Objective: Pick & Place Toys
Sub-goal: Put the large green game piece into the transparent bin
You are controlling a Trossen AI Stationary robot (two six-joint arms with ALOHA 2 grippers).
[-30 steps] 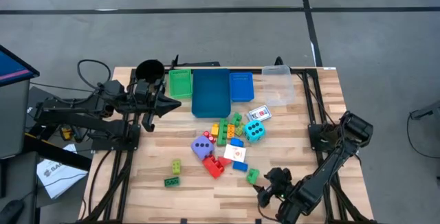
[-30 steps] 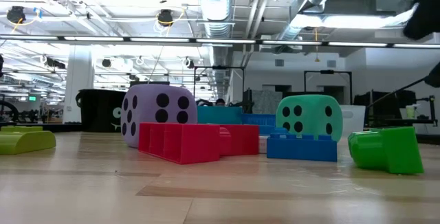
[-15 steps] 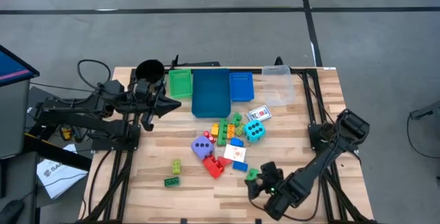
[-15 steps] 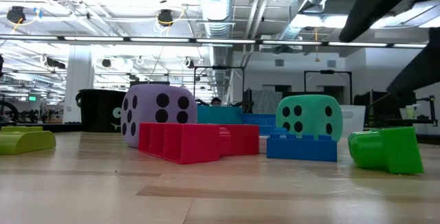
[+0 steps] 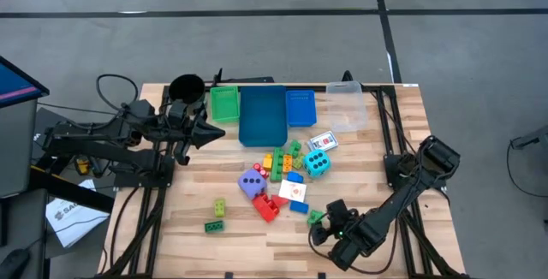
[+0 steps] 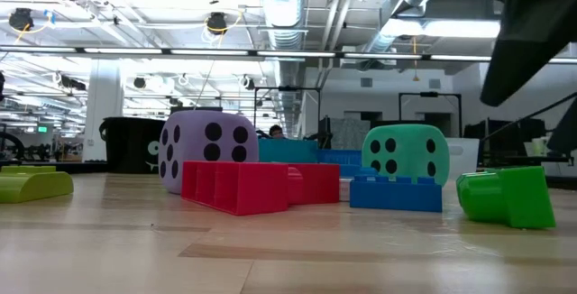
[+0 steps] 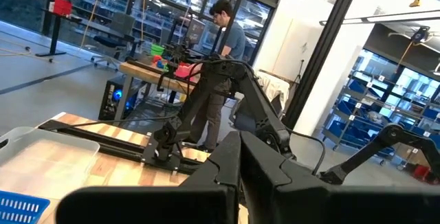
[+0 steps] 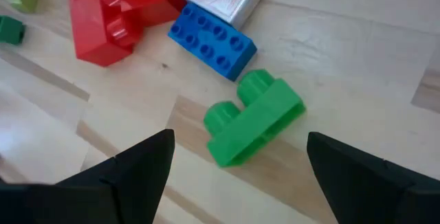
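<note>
The toys lie in a loose heap mid-table: purple dice (image 5: 251, 183), teal dice (image 5: 317, 163), red brick (image 5: 266, 206), blue brick (image 5: 298, 205), white card (image 5: 293, 191), and a green brick (image 5: 315, 217) nearest the front. My right gripper (image 8: 239, 139) hangs open just above the green brick (image 8: 254, 117), which lies on its side on the wood, one finger on either side and clear of it. My left gripper (image 5: 218, 131) is shut and empty, held level above the table's far left.
Along the far edge stand a green tray (image 5: 224, 103), a large blue tray (image 5: 263, 115), a small blue tray (image 5: 300, 108), a clear tray (image 5: 347, 108) and a black cup (image 5: 186, 88). Two small green bricks (image 5: 217, 216) lie front left. A person (image 7: 223, 52) stands beyond the table.
My right gripper has swung a little toward the table's left, closer to the green brick, and its wrist has rolled. It stays open. In the low view its arm has come into the upper right corner. The toys have not moved.
</note>
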